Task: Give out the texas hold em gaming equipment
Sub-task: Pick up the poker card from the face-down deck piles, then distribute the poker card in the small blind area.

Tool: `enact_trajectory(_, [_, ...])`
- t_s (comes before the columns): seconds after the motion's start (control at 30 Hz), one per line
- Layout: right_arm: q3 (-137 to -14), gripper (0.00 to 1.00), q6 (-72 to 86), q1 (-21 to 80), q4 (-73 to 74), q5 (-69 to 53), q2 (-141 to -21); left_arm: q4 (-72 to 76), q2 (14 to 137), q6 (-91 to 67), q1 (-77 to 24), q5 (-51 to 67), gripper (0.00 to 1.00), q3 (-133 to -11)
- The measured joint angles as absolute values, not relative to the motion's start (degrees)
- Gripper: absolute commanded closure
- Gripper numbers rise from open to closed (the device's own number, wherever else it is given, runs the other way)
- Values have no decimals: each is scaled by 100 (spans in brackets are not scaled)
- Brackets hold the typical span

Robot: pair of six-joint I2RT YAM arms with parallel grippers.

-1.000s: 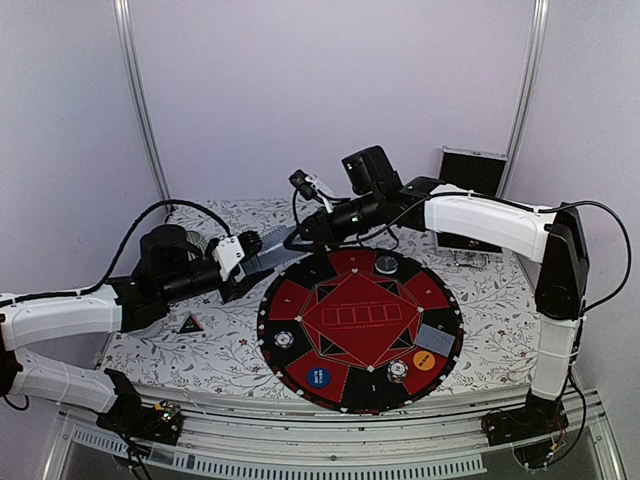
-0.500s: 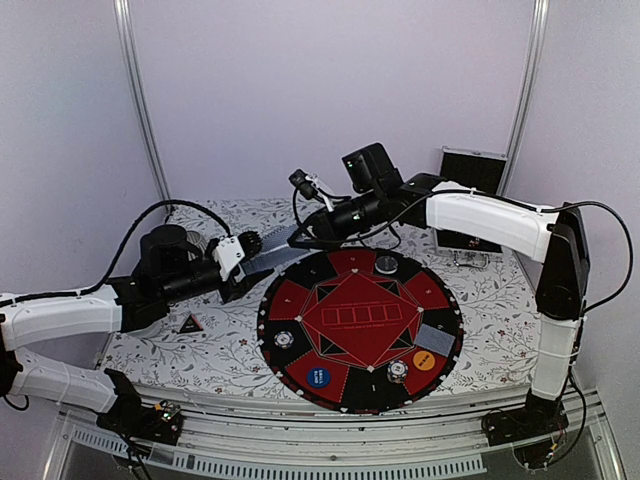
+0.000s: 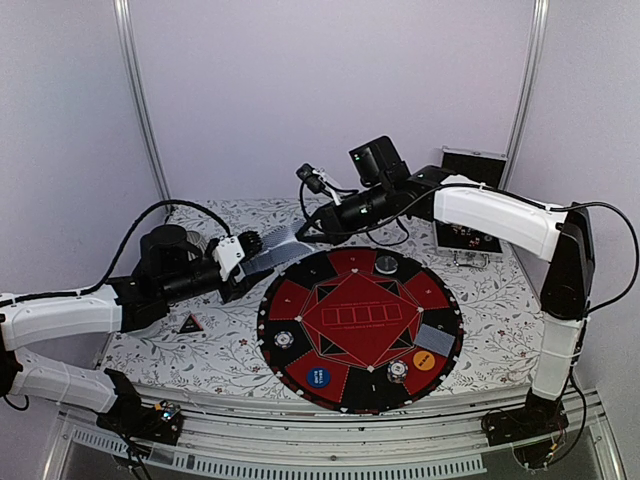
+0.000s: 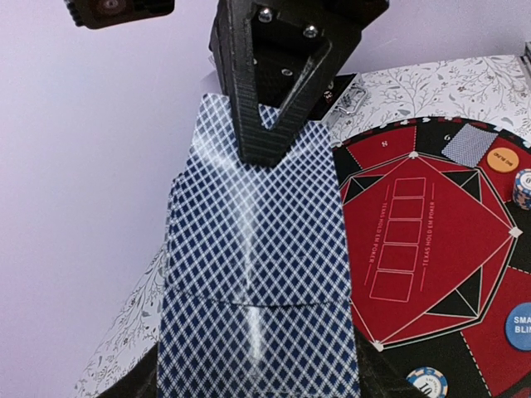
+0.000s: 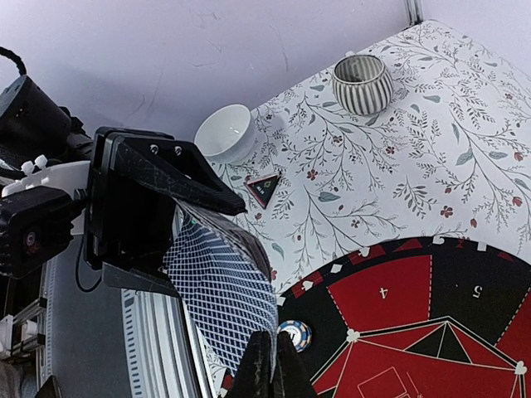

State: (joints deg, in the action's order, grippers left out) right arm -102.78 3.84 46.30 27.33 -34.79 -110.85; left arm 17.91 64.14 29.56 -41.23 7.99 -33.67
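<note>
The right pincer (image 5: 270, 356) was clenched on the top card (image 4: 274, 232); the left pincer (image 5: 153, 207) grasped the deck (image 4: 257, 348). Cards beneath the right pincer might drag out too, clinging by friction.

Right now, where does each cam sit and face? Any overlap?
Top external: above and behind the arms, looking down at the poker mat; both arms show, left pincer and right pincer meeting at the deck.
Left wrist: on the left arm, looks along the deck toward the mat; own fingers at the bottom corners.
Right wrist: on the right arm, looks back at the left arm over the tabletop; own fingertips pinch the top card.
Shared: both wrist views show deck, mat, opposite pincer.
</note>
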Motion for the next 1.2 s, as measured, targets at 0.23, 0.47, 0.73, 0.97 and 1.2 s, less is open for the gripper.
enact_trajectory(0.23, [-10291, 98, 357, 4532, 2961, -3481, -10930, 1793, 6414, 2956, -4123, 801, 43, -3367])
enact_trajectory(0.47, [-10291, 98, 355, 4165, 3017, -3693, -10241, 1859, 6412, 2954, -4123, 794, 43, -3367])
enact_trajectory(0.73, [-10012, 98, 342, 3798, 2856, -3828, -9268, 1944, 6405, 2930, -4123, 637, 43, -3367])
enact_trajectory(0.97, [-9048, 98, 528, 3365, 2840, -3400, -9485, 2053, 6324, 2891, -4123, 480, 43, -3367])
enact_trajectory(1.2, [-8884, 98, 397, 3990, 3094, -4001, -11091, 2082, 6322, 2888, -4123, 381, 43, -3367])
